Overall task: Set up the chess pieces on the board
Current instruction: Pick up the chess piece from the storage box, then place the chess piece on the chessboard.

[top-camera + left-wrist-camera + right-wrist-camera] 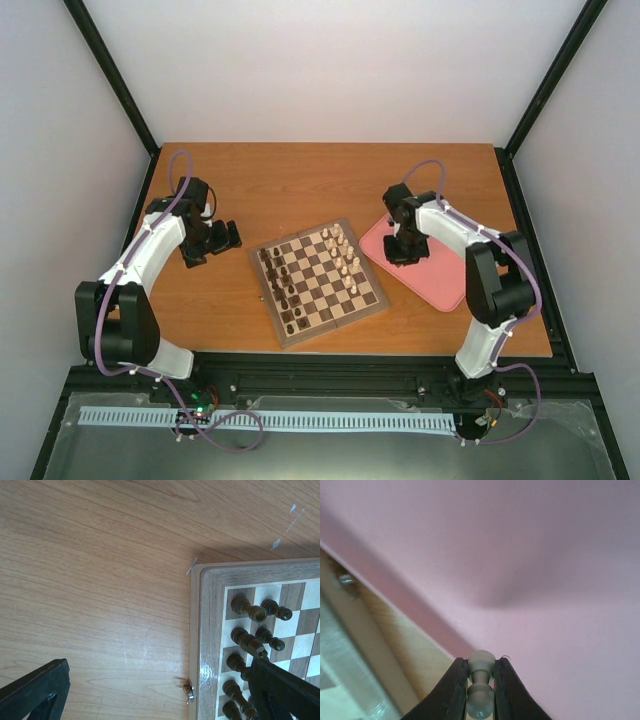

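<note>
The wooden chessboard [317,280] lies mid-table. Dark brown pieces stand along its left side and pale cream pieces [345,255] along its right side. My right gripper [404,250] hangs over the pink tray [440,270], shut on one pale cream chess piece [481,684], pinched between the two fingertips just above the tray floor [540,570]. My left gripper [212,243] is open and empty over bare table left of the board. In the left wrist view the board's corner [212,630] and several dark pieces [248,609] show at right.
The pink tray sits right of the board, nearly touching its edge. A small metal clasp [189,692] sticks out of the board's left edge. The table's wood surface [95,580] spreads left of the board.
</note>
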Robot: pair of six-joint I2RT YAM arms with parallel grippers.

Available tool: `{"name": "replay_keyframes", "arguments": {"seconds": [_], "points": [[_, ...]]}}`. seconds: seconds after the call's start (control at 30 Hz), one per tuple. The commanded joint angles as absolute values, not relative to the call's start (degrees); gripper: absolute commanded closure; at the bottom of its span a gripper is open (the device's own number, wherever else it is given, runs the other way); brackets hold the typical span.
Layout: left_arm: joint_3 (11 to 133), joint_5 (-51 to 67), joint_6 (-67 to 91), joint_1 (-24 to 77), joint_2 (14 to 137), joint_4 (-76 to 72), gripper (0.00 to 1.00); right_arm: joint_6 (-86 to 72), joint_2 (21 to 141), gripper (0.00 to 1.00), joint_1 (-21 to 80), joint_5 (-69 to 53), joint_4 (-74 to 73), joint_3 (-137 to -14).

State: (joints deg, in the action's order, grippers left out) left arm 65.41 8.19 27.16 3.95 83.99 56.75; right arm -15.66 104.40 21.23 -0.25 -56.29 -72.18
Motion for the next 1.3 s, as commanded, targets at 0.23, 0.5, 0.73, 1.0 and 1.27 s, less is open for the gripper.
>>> {"name": "replay_keyframes", "arguments": {"seconds": [0.23,0.5,0.73,1.0,1.27], "points": [[65.6,9.1,26.7,4.3,82.4,55.6,0.00,-23.9,92.1,0.97,37.0,1.0,-63.7,-72.8],[64.9,9.9,26.6,4.2,82.5,54.9,0.00,-27.5,89.2,0.96,43.0,0.7,-60.0,-65.5],[65.3,9.5,26.3,4.2,82.7,55.2,0.00,-26.2,91.3,0.96,45.2,0.0,-57.9,-64.8],[65.0,9.5,27.1,4.2,82.4,54.9,0.00,-24.9,94.7,0.96,47.0,-1.1,-55.2,-65.2],[64.3,9.1,27.3,4.3,82.1,55.1,0.00,-24.5,97.2,0.95,47.7,0.1,-52.6,-64.9]]}}
